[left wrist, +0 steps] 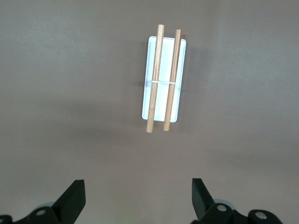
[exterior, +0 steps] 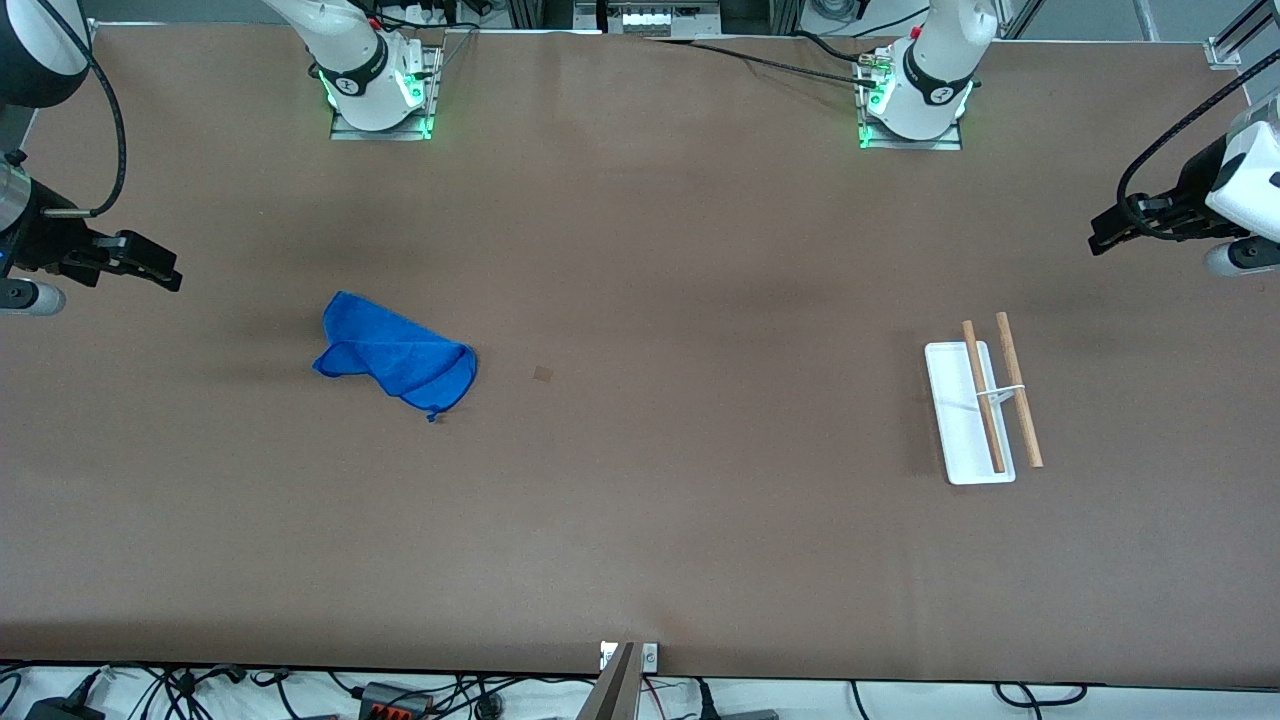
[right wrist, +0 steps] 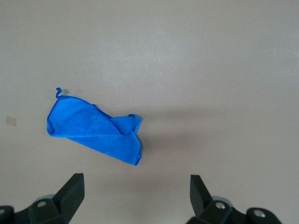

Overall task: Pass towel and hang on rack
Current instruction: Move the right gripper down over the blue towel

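Observation:
The blue towel (exterior: pixel 395 355) lies crumpled and partly folded on the brown table, toward the right arm's end; it also shows in the right wrist view (right wrist: pixel 93 130). The rack (exterior: pixel 975 410) stands toward the left arm's end, with a white base and two wooden rods; it also shows in the left wrist view (left wrist: pixel 163 79). My right gripper (exterior: pixel 160 270) hangs open and empty above the table's end, apart from the towel; its own view (right wrist: pixel 135 182) shows bare table between the jaws. My left gripper (exterior: pixel 1100 240) hangs open and empty above the other end, apart from the rack; in its own view (left wrist: pixel 138 186) the jaws are wide.
A small brown tape patch (exterior: pixel 543 373) sits on the table beside the towel, toward the middle. A metal bracket (exterior: pixel 625 660) and cables run along the table's edge nearest the front camera. The arm bases (exterior: pixel 380 90) stand along the opposite edge.

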Tool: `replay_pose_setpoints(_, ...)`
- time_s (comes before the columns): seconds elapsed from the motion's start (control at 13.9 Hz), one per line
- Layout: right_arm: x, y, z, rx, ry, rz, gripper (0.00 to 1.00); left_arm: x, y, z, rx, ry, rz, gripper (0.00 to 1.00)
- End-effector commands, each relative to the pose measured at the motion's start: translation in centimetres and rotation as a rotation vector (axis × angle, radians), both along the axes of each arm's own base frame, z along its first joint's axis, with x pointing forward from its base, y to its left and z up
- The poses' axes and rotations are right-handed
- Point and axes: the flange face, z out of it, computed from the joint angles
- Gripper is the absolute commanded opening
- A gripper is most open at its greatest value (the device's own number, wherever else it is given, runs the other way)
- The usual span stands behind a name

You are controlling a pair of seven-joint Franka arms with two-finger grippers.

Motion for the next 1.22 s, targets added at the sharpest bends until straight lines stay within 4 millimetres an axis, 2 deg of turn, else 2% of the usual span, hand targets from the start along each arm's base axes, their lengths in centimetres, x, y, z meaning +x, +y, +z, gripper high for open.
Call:
replay_pose_setpoints(0.0,-0.8,0.0,0.2,0.004,-0.006,0.006,1.0,0.1,-0.1,0.6,-0.016,0.002,0.0,1.0)
replay_pose_setpoints(0.36,-0.6,0.2,-0.4,0.0,0.012,0.015,1.0,0.1,-0.1,0.6,-0.018,0.002,0.0,1.0)
replay_pose_setpoints(0.43,-0.4,0.6,-1.1,0.0,0.034,0.027,1.0,0.1,-0.1,0.6,-0.018,0.004,0.0,1.0)
replay_pose_setpoints(0.58,0.5,3.0,-3.0,-0.001,0.06,0.072,1.0,0.1,-0.1,0.6,-0.017,0.001,0.0,1.0)
replay_pose_setpoints(0.79,2.1,6.6,-6.9,-0.006,0.098,0.131,1.0,0.1,-0.2,0.6,-0.016,0.001,-0.002,1.0)
replay_pose_setpoints(0.86,2.8,7.4,-9.0,-0.007,0.11,0.134,1.0,0.1,-0.3,0.6,-0.017,0.001,-0.003,1.0)
replay_pose_setpoints(1.15,4.7,13.5,-16.6,0.004,0.137,0.21,1.0,0.1,-0.1,0.6,-0.018,0.002,0.0,1.0)
